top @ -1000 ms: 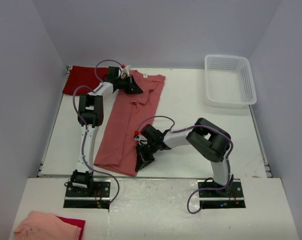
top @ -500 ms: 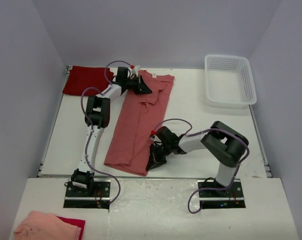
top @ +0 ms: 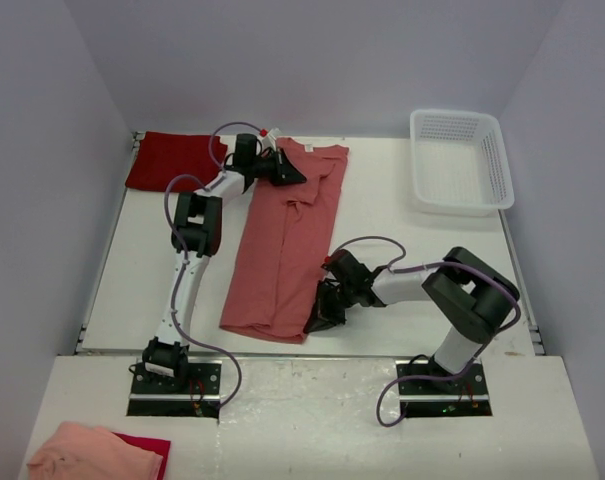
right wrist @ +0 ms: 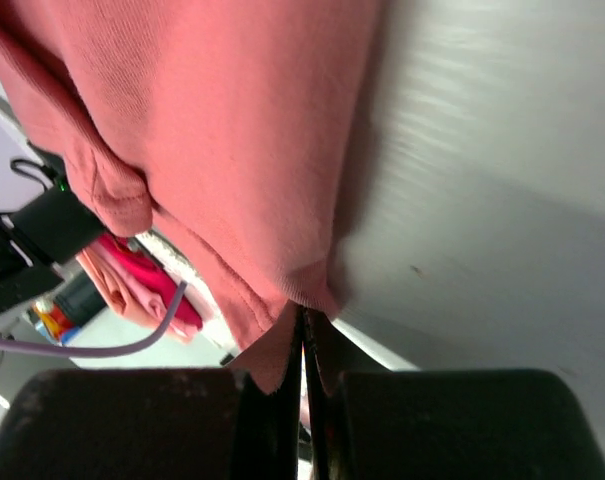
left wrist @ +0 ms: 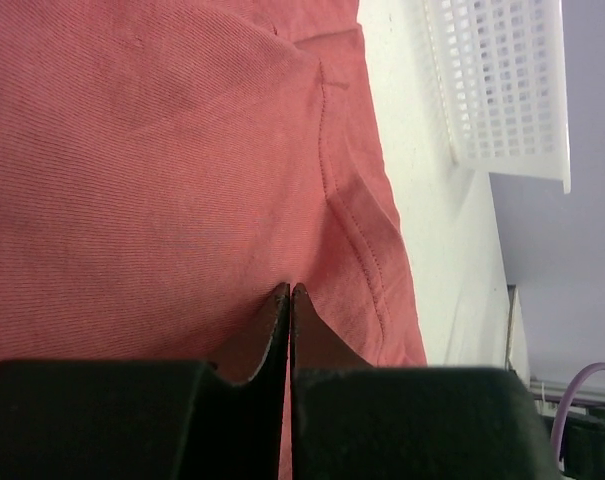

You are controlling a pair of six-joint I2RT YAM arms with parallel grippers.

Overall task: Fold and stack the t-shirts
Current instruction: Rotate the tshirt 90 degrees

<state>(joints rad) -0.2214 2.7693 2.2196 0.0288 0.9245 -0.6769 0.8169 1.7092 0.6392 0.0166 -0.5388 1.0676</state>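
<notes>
A salmon t-shirt (top: 287, 240) lies folded lengthwise in a long strip on the white table (top: 402, 250), running from the far middle to the near edge. My left gripper (top: 294, 173) is shut on the shirt's far end by the collar; its wrist view shows salmon cloth (left wrist: 162, 170) pinched at the fingertips. My right gripper (top: 318, 318) is shut on the near hem corner, where the cloth (right wrist: 232, 130) bunches at the jaws. A crimson t-shirt (top: 177, 160) lies folded at the far left corner.
A white mesh basket (top: 460, 160) stands at the far right. A peach-pink cloth over something red (top: 97, 452) lies on the near shelf at the left, in front of the arm bases. Grey walls close in the left, right and back.
Both grippers have carried the salmon shirt to the right, about a hand's width. The right arm stretched out to the right; the crimson shirt stayed put.
</notes>
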